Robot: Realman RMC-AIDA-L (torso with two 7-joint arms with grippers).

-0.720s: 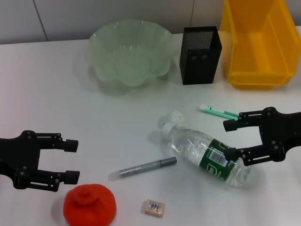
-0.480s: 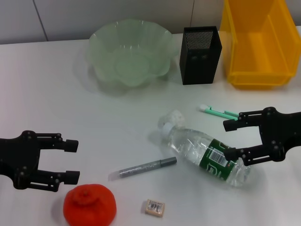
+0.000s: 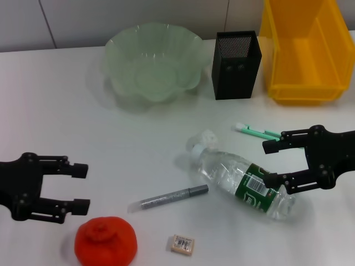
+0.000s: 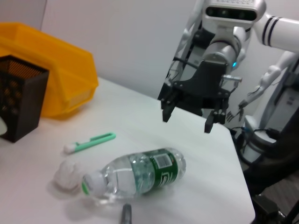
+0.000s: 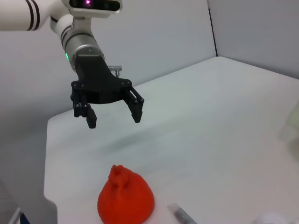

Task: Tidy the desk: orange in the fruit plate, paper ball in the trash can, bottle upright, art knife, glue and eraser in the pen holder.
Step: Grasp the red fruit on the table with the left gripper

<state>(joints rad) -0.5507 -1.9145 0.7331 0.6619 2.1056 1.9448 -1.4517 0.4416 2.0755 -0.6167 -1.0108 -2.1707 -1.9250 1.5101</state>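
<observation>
1. The left claw (image 3: 79, 187) hung at the lower left of the head view, spread wide and holding nothing, just above the orange (image 3: 105, 241).
2. The right claw (image 3: 271, 163) sat at mid right, also wide, its lower finger over the edge of the bottle (image 3: 244, 181), which lay on its side on the table (image 3: 66, 111).
3. A crumpled paper ball (image 3: 208, 138) lay beside the bottle's cap.
4. The eraser (image 3: 182, 244) rested at the bottom centre, near a grey pen-like stick (image 3: 173, 197).
5. Along the top stood the fruit plate (image 3: 152, 61), pen holder (image 3: 237, 65) and trash can (image 3: 303, 50).
</observation>
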